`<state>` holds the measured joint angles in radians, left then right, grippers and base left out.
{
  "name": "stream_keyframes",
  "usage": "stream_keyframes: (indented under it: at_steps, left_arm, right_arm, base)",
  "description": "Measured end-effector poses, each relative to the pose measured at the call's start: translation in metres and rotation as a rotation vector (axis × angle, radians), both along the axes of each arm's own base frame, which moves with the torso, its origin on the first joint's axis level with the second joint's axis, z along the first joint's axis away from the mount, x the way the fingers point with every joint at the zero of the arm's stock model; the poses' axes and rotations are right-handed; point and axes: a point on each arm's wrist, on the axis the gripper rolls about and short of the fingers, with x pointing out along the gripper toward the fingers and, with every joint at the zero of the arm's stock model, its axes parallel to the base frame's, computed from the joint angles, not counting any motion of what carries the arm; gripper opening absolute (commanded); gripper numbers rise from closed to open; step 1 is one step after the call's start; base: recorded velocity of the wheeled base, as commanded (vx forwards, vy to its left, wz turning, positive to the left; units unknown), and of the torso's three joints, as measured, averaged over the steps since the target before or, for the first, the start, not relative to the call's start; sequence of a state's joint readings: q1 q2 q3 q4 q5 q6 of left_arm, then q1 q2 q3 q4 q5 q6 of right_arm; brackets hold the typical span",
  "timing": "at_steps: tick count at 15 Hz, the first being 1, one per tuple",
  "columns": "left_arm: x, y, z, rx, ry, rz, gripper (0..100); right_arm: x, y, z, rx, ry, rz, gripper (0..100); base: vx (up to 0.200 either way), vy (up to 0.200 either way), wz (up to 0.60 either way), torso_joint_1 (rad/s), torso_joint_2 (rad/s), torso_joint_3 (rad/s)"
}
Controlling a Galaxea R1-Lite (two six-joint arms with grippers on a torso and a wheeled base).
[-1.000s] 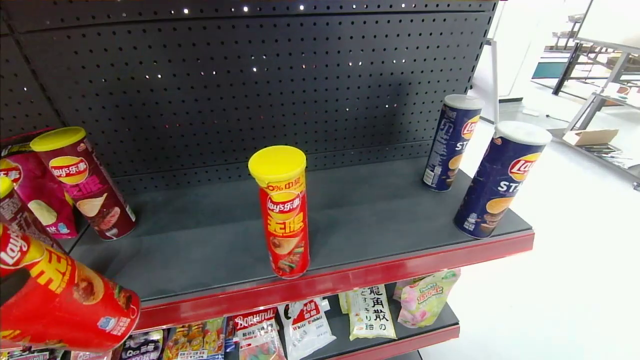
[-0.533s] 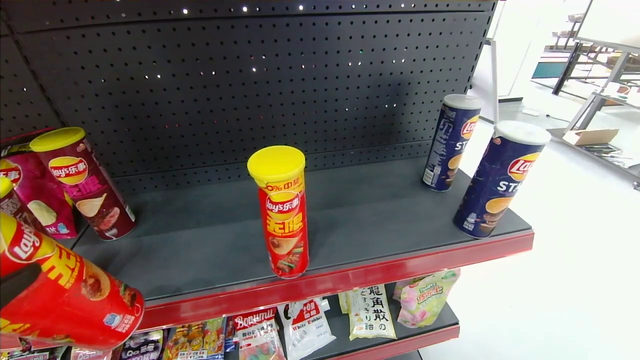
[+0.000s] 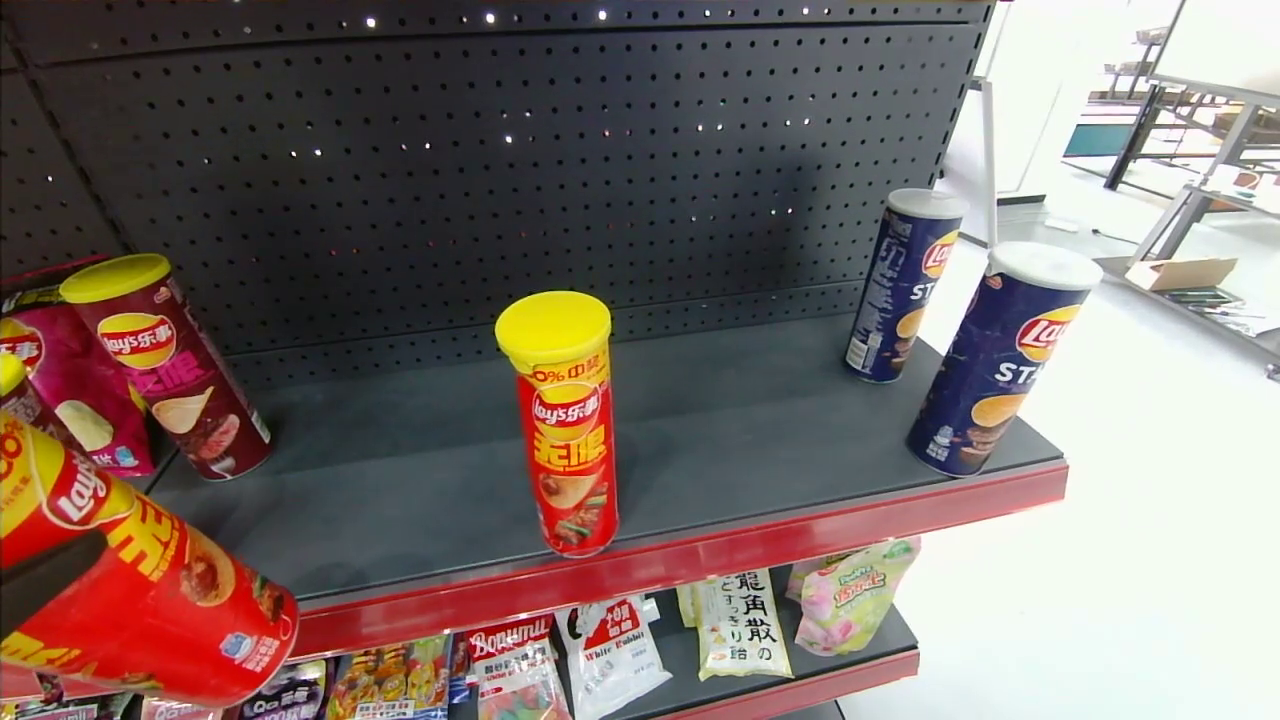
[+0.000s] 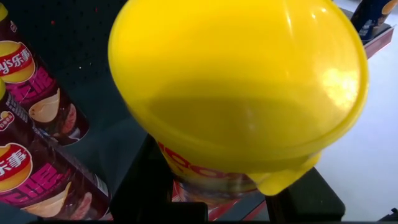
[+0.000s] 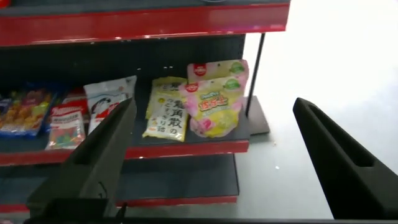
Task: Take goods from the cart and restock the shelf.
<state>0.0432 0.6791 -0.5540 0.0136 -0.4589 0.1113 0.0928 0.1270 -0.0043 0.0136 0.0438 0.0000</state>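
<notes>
Left gripper [image 4: 217, 196] is clamping a red chip can [image 3: 140, 590], with its black fingers [image 4: 146, 186] pressing on opposite sides of the tube. The can's yellow lid [image 4: 236, 81] is facing the wrist camera. This held can is hanging tilted, base end pointing toward the shelf [image 3: 420, 480], well to the left of the standing red can [image 3: 565, 430] and lower than it, out in front of the red front lip. Whether it is touching that lip cannot be told.

Farther back and also well left of the standing red can, a maroon can [image 3: 165, 365] is standing on the board. A pink bag [image 3: 60, 390] is sitting just beyond it, farther from the standing red can.

The standing red can itself is standing upright under a yellow lid near the front edge of the board, about midway along it, apart from everything else.

Well to its right, a front blue can [image 3: 1005, 360] is standing near the front corner, and a rear blue can [image 3: 905, 285] is standing behind that one, closer to the pegboard [image 3: 500, 150]. The two are not touching.

Below the standing red can, snack bags [image 3: 740, 620] are sitting in a row on a lower board.

The right gripper [image 5: 214, 124] is hanging with its fingers [image 5: 99, 162] spread wide and nothing between them, facing those snack bags from down at that lower level.
</notes>
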Motion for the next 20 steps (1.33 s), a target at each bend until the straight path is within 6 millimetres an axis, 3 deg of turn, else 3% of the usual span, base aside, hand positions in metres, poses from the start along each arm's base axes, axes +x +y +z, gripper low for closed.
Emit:
stream_keyframes:
  at_steps: [6,11,15,20]
  left_arm:
    - [0.010,0.000,-0.001,-0.001,0.041,-0.002,0]
    - [0.044,0.002,0.004,0.000,0.044,-0.002,0]
    - [0.099,0.001,0.013,0.003,-0.010,-0.021,0]
    - [0.168,-0.025,0.017,0.007,0.002,-0.121,0]
  right_arm:
    - [-0.008,0.001,-0.002,0.001,-0.112,-0.097,100]
    - [-0.009,0.001,-0.003,0.001,-0.128,-0.098,100]
    - [-0.009,0.001,-0.002,0.001,-0.130,-0.098,100]
    - [-0.009,0.001,-0.003,0.001,-0.131,-0.098,100]
  base:
    - [0.000,0.000,0.00,0.000,0.00,0.000]
    - [0.000,0.000,0.00,0.000,0.00,0.000]
    - [0.000,0.000,0.00,0.000,0.00,0.000]
    - [0.000,0.000,0.00,0.000,0.00,0.000]
